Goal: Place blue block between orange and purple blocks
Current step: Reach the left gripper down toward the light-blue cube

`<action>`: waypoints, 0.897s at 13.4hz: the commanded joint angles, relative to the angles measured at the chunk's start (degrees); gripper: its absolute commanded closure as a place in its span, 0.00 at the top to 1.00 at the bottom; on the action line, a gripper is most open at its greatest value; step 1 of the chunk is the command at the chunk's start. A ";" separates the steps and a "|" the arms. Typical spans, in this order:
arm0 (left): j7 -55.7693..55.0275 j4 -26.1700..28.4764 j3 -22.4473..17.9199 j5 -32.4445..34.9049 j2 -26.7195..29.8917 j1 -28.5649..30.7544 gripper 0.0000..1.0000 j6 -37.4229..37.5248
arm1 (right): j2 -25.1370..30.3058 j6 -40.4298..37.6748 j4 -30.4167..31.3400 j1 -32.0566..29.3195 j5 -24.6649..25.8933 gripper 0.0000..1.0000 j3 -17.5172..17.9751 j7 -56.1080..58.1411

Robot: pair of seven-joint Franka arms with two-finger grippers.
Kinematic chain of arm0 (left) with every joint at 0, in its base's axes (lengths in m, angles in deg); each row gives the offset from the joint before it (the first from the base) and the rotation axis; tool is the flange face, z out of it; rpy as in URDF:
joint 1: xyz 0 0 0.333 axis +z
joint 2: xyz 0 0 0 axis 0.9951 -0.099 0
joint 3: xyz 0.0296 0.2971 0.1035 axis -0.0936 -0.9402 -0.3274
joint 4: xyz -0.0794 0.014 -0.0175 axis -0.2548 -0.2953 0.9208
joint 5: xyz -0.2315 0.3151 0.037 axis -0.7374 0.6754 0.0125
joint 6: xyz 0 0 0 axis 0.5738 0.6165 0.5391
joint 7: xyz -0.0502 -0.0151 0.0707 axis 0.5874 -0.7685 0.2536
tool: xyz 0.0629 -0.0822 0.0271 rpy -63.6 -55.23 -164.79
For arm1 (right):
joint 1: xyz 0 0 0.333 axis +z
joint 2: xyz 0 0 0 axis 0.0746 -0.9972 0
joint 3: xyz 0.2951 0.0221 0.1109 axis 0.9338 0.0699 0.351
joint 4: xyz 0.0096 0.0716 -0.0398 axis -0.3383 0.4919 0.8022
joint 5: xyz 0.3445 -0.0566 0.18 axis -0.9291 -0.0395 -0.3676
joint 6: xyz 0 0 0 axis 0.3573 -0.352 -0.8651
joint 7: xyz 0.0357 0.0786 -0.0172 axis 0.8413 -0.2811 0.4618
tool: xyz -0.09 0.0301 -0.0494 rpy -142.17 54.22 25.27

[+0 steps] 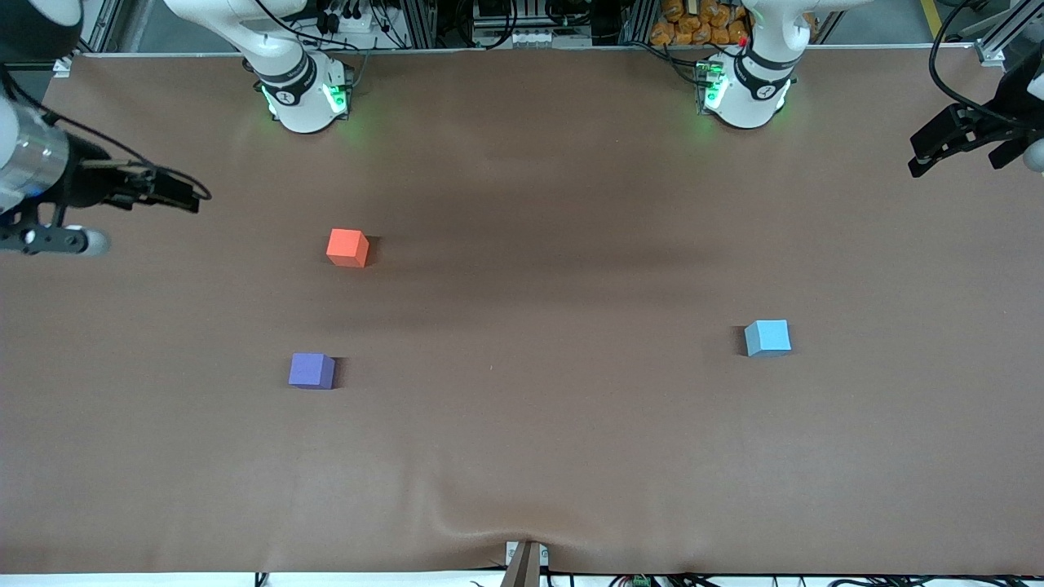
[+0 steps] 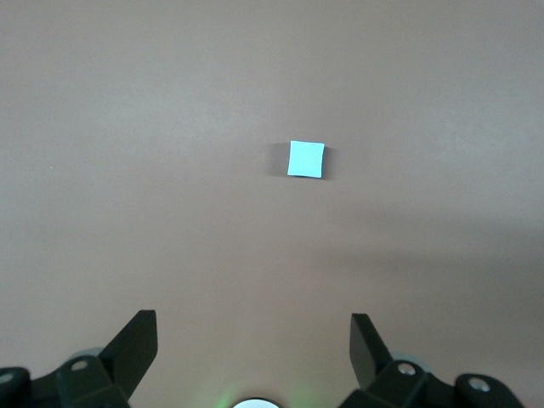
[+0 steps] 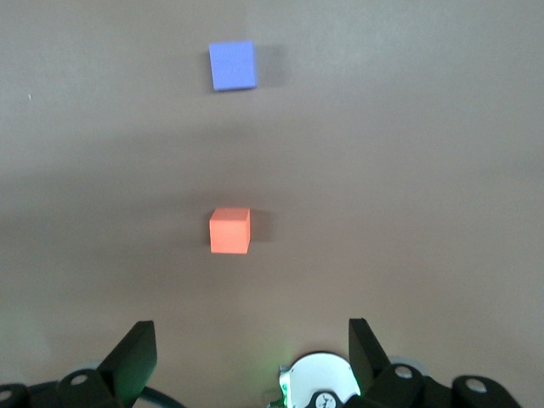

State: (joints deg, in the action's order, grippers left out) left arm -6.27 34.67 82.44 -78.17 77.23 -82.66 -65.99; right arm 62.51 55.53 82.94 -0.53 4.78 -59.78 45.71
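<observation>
On the brown surface three small cubes lie well apart from one another. Toward the left arm's end sits the blue block, resting flat with nothing touching it. Toward the right arm's end sit the other two: the orange block and the purple block. The purple one lies nearer to the front camera than the orange one, with a bare stretch of surface between them. The blue block is about as near to the camera as that gap, but a long way off toward the left arm's end.

The left claw hangs high over the left arm's end of the surface, at the edge of the front view. In the left wrist view its two fingers stand wide apart and hold nothing, and the blue block shows on the surface well clear of them.

The right claw hangs over the right arm's end of the surface, also at the edge of the front view. Its fingers are likewise spread wide and empty. The right wrist view shows the orange block and the purple block below it, both clear of the fingers.
</observation>
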 commanded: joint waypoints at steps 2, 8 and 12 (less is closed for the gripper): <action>0.62 -0.53 0.49 0.04 -0.28 0.63 1.00 0.52 | -0.52 1.81 -3.24 -3.73 0.83 1.00 0.56 3.03; 1.66 -0.97 0.31 -0.14 -1.33 0.98 1.00 0.52 | -0.44 4.90 -3.07 -7.17 0.92 1.00 0.57 5.94; 4.57 1.91 0.13 -0.93 -4.14 0.98 1.00 -2.10 | -2.63 7.46 -1.75 -4.19 2.32 1.00 0.83 5.77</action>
State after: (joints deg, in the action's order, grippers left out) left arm -2.85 34.98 82.34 -78.23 74.47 -82.12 -66.33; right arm 60.96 62.84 81.28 -5.55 5.82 -59.26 50.94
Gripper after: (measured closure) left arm 0.000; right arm 0.000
